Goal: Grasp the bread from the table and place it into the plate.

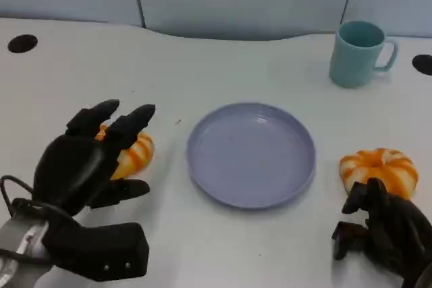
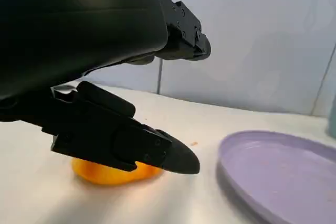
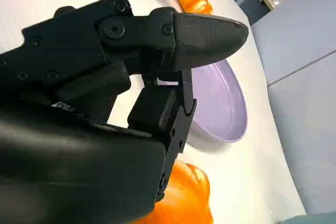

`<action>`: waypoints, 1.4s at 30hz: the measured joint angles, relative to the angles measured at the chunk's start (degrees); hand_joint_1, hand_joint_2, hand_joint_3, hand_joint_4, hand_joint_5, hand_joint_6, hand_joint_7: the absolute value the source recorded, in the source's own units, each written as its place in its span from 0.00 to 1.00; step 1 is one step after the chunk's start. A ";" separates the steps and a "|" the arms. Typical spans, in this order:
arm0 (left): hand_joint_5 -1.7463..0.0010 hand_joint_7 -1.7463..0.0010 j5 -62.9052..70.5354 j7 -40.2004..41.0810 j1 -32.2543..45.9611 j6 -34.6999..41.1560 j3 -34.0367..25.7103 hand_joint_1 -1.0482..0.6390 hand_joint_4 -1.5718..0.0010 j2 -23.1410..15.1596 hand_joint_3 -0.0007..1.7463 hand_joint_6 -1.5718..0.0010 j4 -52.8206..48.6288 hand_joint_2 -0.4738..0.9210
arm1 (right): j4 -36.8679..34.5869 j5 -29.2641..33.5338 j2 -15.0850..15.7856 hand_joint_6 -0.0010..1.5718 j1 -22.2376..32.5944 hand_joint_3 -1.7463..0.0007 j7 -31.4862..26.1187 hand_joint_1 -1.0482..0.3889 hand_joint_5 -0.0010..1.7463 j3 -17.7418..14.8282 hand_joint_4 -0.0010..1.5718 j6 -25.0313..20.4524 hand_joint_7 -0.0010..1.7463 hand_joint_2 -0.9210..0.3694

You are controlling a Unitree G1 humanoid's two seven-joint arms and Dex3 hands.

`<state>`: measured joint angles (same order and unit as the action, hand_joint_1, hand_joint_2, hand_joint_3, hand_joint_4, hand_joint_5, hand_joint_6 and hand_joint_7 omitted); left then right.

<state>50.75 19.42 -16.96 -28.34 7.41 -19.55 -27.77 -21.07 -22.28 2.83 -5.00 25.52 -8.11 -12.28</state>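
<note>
Left hand (image 1: pixel 88 160) hovers open over unlabelled bread (image 1: pixel 131 154) beside plate (image 1: pixel 251 154).

The plate (image 1: pixel 251 154) lies in the middle of the desk (image 1: pixel 202 65), with open desk on every side of it. Between the plate and the left bun (image 1: pixel 135 153) runs a bare strip of desk, and another bare strip separates the plate from the right bun (image 1: pixel 379 170). The left hand (image 1: pixel 84 163) hangs over the left bun with its fingers (image 1: pixel 131 123) spread above it, so the way to that bun from above is taken. The right hand (image 1: pixel 381 227) sits just on the near side of the right bun. The mug (image 1: pixel 358 53) stands well apart at the far right, off both lines to the plate.
</note>
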 measured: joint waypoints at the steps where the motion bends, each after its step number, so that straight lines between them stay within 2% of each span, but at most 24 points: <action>1: 0.91 0.99 -0.01 0.30 0.00 0.69 0.56 0.20 0.98 -0.29 0.02 0.89 0.37 1.00 | 0.02 0.00 0.00 0.75 0.00 0.73 0.00 0.42 0.63 0.00 0.86 -0.03 0.62 0.00; 13: 0.92 1.00 -0.89 1.75 -0.05 3.44 4.66 0.20 0.97 -2.11 0.02 0.89 1.31 1.00 | 0.08 0.00 -0.01 0.75 0.00 0.72 -0.16 0.42 0.64 0.00 0.85 -0.10 0.62 0.00; 15: 0.94 1.00 -0.23 1.82 -0.88 4.94 5.71 0.22 0.99 -2.37 0.00 0.91 0.75 0.96 | 0.16 0.11 -0.02 0.75 0.19 0.73 -0.37 0.42 0.63 0.02 0.85 -0.05 0.62 0.00; 20: 0.99 1.00 4.44 -5.68 -17.96 15.67 13.39 0.24 1.00 0.09 0.00 0.95 -22.18 0.95 | 1.00 0.17 -0.60 0.75 0.55 0.75 -1.03 0.41 0.64 0.30 0.85 -0.04 0.62 0.00; 22: 0.99 1.00 4.45 -6.92 -23.77 17.36 15.97 0.24 1.00 1.35 0.00 0.95 -29.67 0.94 | 1.60 0.26 -0.66 0.76 1.05 0.75 -1.29 0.40 0.64 0.35 0.85 0.02 0.62 0.00; 25: 1.00 1.00 4.25 -6.94 -28.50 18.10 18.99 0.24 1.00 2.74 0.00 0.96 -35.77 0.93 | 2.28 0.26 -0.78 0.76 1.51 0.74 -1.25 0.41 0.64 0.56 0.85 0.24 0.62 0.00; 32: 1.00 1.00 3.52 -6.94 -31.37 18.90 22.88 0.23 1.00 4.18 0.00 0.95 -42.25 0.92 | 2.67 0.17 -0.79 0.76 1.85 0.76 -1.07 0.40 0.64 0.51 0.85 0.04 0.61 0.00; 38: 1.00 1.00 1.84 -7.07 -32.19 19.49 24.81 0.21 1.00 4.45 0.00 0.96 -43.99 0.93 | 2.96 0.17 -0.86 0.76 2.22 0.75 -1.28 0.41 0.64 0.54 0.84 -0.07 0.60 0.00; 42: 1.00 1.00 1.61 -9.80 -33.35 20.35 26.44 0.21 1.00 6.13 0.00 0.96 -46.54 0.92 | 4.20 0.14 -0.95 0.76 3.17 0.74 -1.29 0.40 0.65 0.54 0.84 0.03 0.61 0.00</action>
<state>52.35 9.61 -50.31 -7.99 33.85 -13.42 -74.32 -16.87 -22.14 1.88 -1.83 24.23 -7.57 -12.25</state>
